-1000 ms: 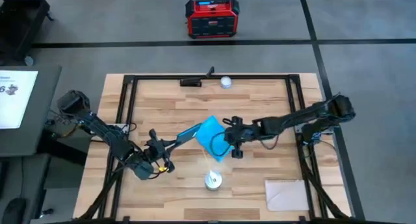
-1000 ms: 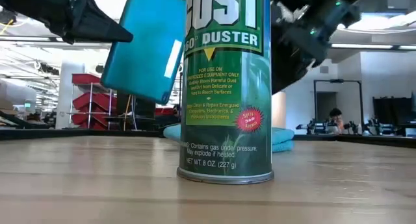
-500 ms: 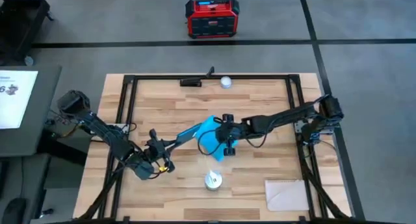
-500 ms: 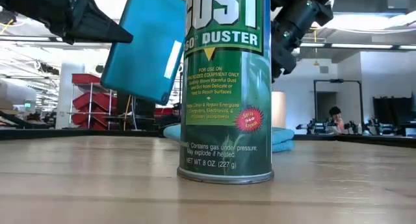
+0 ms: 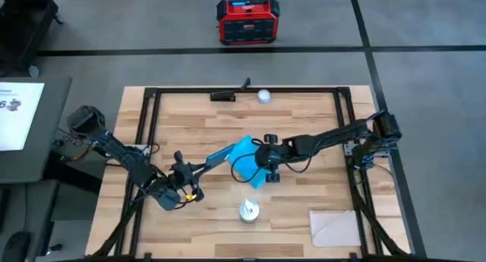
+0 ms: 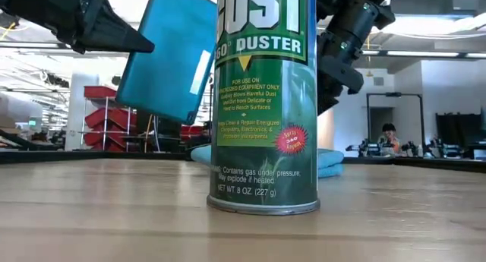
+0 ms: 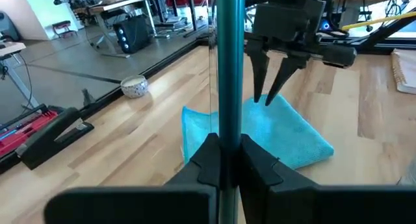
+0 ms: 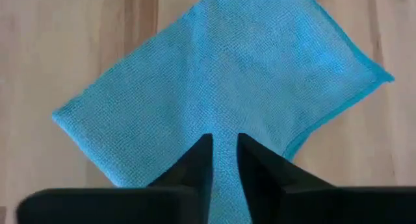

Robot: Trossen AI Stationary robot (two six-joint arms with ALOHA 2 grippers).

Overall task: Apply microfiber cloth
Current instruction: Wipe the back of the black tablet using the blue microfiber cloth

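The sky-blue microfiber cloth (image 5: 244,159) lies flat on the wooden table near its middle, seen also in the right wrist view (image 8: 221,74). My right gripper (image 7: 262,100) hangs over the cloth, fingers pointing down and open by a narrow gap, tips a little above it. My left gripper (image 5: 197,172) is shut on the dark tablet with the teal back (image 5: 220,156). The tablet is held in the air left of the cloth (image 7: 286,133) and shows edge-on in the left wrist view. My left gripper pinches the tablet's near edge (image 7: 226,141) between its two fingers (image 7: 207,160). The fingers come roughly level from the table's left side, slanting toward the far right. The tablet stands on edge, tilted and lifted clear of the table (image 6: 171,57).
A green duster can (image 5: 248,210) stands upright near the front edge, just in front of the cloth. A pale beige sheet (image 5: 334,228) lies at the front right. A small white round thing (image 5: 263,96) and a dark bar (image 5: 224,95) sit at the far edge.
My right gripper has moved toward the table's left, coming over the cloth, and has then sunk a little toward it. The cloth has stayed where it lay. My left gripper keeps the tablet in the air.
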